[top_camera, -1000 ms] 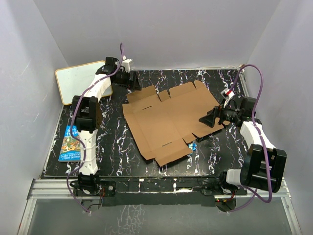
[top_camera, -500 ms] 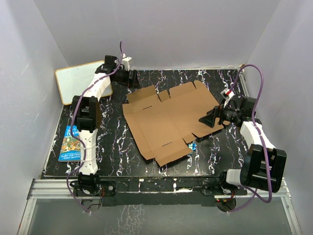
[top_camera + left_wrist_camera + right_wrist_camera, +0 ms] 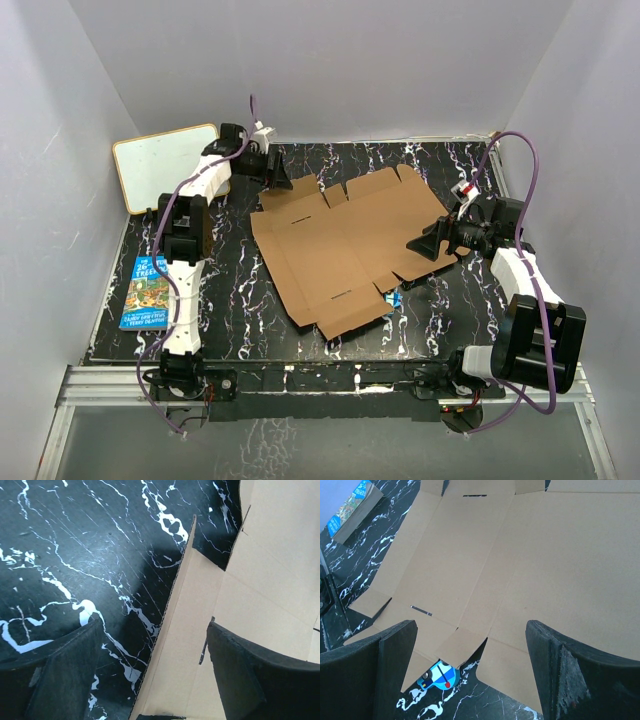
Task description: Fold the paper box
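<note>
The paper box (image 3: 345, 245) lies as a flat brown die-cut sheet in the middle of the black marble table. My left gripper (image 3: 283, 178) hovers at the sheet's far left corner. In the left wrist view this gripper (image 3: 155, 680) is open, with a narrow flap (image 3: 190, 620) of the sheet lying between its spread fingers, untouched. My right gripper (image 3: 425, 248) sits at the sheet's right edge. It is wide open (image 3: 470, 675) well above the cardboard (image 3: 520, 555), holding nothing.
A white board with a tan frame (image 3: 165, 165) leans at the far left. A colourful book (image 3: 150, 290) lies along the table's left edge. A small blue toy-like object (image 3: 437, 676) peeks from under a near flap. Grey walls enclose three sides.
My left arm has lowered its gripper slightly at the sheet's far left flap. The right arm and the sheet have not moved.
</note>
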Available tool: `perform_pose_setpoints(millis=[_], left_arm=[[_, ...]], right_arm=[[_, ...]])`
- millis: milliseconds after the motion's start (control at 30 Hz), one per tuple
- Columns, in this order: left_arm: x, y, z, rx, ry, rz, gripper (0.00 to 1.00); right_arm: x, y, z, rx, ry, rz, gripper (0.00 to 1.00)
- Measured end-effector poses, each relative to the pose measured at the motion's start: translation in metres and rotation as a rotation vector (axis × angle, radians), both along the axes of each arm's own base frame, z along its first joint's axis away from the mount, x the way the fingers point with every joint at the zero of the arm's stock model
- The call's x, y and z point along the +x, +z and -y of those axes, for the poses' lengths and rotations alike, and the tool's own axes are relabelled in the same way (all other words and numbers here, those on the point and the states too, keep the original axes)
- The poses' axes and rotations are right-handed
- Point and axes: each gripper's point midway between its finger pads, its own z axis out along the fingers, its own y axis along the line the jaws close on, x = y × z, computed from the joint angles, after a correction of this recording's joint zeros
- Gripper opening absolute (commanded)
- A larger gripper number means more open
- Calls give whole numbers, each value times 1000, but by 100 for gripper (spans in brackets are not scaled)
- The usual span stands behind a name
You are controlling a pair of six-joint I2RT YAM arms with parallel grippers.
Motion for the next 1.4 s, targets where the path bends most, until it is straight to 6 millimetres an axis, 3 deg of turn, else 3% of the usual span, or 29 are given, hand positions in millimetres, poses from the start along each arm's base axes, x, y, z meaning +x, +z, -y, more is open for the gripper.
perform_pose_setpoints(millis=[100, 300, 400, 533, 867, 967, 1167, 1400], left_arm=[[-7, -5, 3, -20, -17, -24, 60], [-27, -30, 2, -24, -27, -102, 12], [-40, -41, 0, -22, -25, -128, 1], [-60, -31, -6, -5, 9, -96, 0], [-107, 27, -41, 35, 295, 93, 0], [-127, 27, -50, 25, 372, 103, 0], [-174, 8, -62, 11, 504, 41, 0], [-206, 14, -51, -48, 552, 57, 0]], right_arm=[[0, 0, 0, 1, 1, 0, 100], [0, 0, 0, 2, 2, 1, 100], [0, 0, 0, 3, 3, 0, 100], [-1, 1, -1, 6, 7, 2, 100], [1, -3, 2, -16, -9, -1, 99], [4, -13, 9, -68, -42, -29, 98], [11, -23, 23, -159, -93, -39, 99], [14, -26, 19, -85, -98, -97, 100]])
